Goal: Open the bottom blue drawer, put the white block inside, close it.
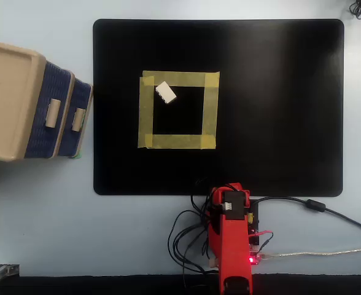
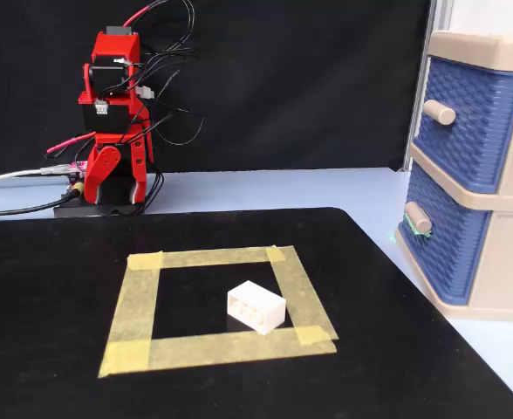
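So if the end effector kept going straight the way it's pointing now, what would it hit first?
Folded at rest, the end effector points roughly downward in the fixed view, so it would likely meet the arm's own base or the table right there; depth is unclear.

The beige cabinet point(image 2: 492, 262) ran off the right edge in the fixed view and off the left edge in the overhead view point(image 1: 8, 98), so its far side and back stayed unseen. From above, the bottom blue drawer point(image 1: 81, 123) showed only its front lip and handle, its inside hidden. The red arm point(image 1: 231, 246) was folded on itself and cut by the near edge, and whether its gripper point(image 2: 117, 188) stood apart or closed could not be made out.
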{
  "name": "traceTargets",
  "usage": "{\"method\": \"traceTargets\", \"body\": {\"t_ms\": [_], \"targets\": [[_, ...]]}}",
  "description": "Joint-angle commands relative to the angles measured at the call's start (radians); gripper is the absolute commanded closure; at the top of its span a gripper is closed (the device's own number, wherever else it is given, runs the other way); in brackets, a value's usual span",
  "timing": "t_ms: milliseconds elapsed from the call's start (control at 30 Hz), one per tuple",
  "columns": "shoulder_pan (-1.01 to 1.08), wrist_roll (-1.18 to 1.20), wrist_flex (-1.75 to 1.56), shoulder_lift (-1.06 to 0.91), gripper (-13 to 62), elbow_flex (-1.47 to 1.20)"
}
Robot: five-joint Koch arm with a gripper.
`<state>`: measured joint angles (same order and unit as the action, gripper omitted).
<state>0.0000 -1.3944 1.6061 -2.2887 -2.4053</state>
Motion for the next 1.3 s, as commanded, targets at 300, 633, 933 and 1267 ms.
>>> {"method": "traceTargets", "body": {"t_ms": [300, 633, 933, 1267], "targets": [[-0.005, -0.018, 0.140, -0.061, 15.1, 0.006], [-0.548, -0.534, -0.247, 0.092, 17.1, 0.387], [-0.910, -1.506, -1.503, 0.672, 17.0, 0.396], [-0.960, -1.720, -2.459, 1.089, 17.0, 0.488]]}}
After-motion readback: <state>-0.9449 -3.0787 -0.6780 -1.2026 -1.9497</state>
